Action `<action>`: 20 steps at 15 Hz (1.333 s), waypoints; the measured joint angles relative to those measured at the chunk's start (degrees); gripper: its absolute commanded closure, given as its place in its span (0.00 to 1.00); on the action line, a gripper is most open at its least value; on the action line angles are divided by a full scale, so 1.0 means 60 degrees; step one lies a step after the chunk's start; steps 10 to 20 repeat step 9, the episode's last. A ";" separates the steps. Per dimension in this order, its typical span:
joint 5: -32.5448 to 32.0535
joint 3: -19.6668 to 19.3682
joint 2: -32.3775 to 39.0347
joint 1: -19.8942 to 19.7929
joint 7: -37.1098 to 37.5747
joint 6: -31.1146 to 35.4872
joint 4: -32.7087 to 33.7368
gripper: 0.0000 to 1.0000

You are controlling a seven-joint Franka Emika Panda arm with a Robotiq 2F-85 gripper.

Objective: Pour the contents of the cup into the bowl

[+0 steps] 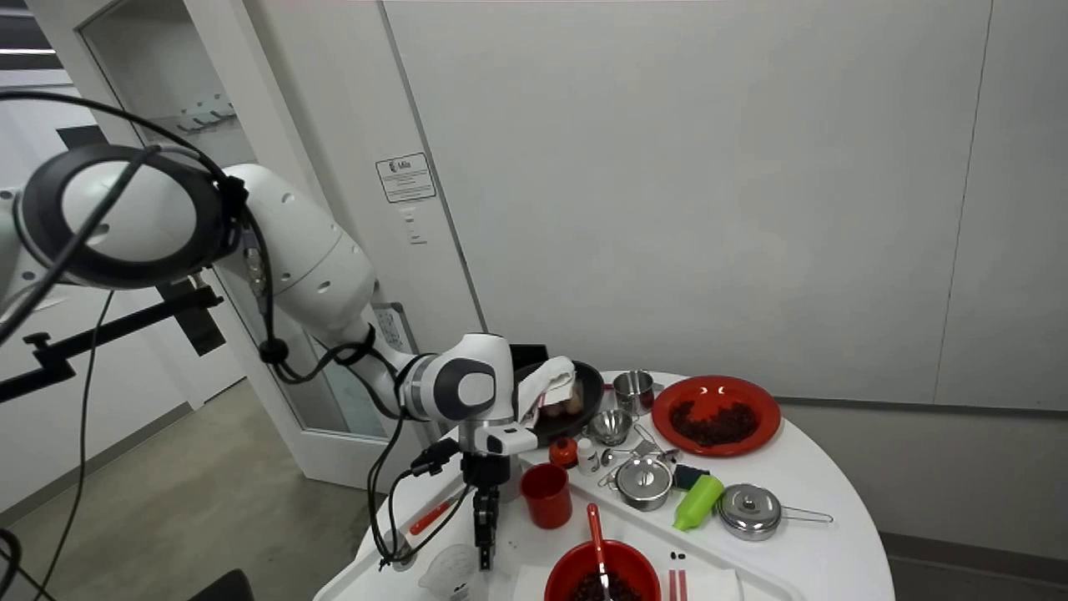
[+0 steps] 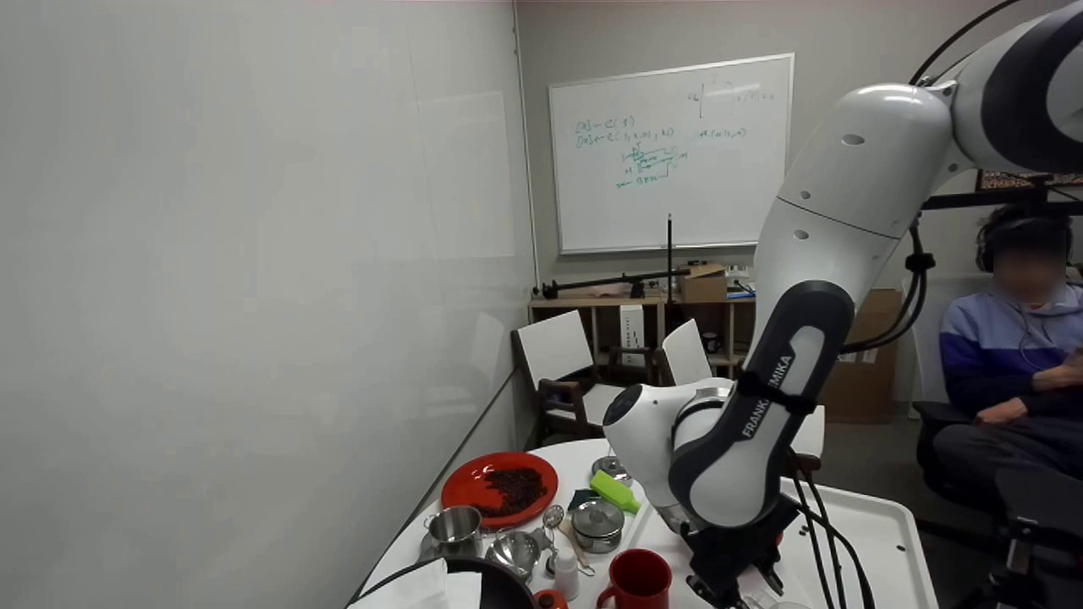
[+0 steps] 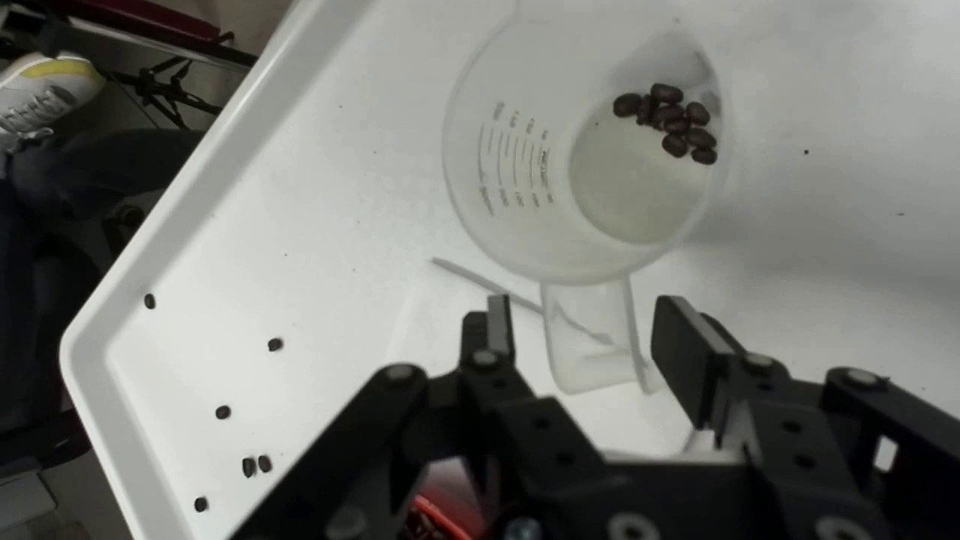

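The small red cup (image 1: 546, 497) stands upright; it also shows in an exterior view (image 2: 640, 580), where it has a handle. Its inside is not visible. A clear measuring cup (image 3: 517, 232) stands on the tray with several dark beans inside; it shows faintly in an exterior view (image 1: 450, 570). My gripper (image 3: 581, 330) is open, pointing down, with the measuring cup's handle between its fingers in the wrist view. I see no firm contact. The red bowl (image 1: 642, 569) holds dark beans and a red-handled spoon; part of its rim shows in the wrist view (image 3: 442, 517).
The white tray (image 3: 161, 225) has a raised rim and several loose beans. Behind it are a red plate (image 1: 672, 402) of beans, a lidded steel pot (image 1: 645, 482), a green bottle (image 1: 699, 501), a steel cup (image 1: 634, 392) and a black pan (image 1: 594, 391). A red-handled knife (image 1: 430, 517) lies beside the arm.
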 measured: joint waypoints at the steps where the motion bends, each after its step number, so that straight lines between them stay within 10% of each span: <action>1: -0.0001 -0.0033 0.0026 0.0055 0.0000 -0.0003 0.0036 0.09; 20: -0.0006 -0.0150 0.0020 0.0208 0.0000 -0.0029 0.0096 0.00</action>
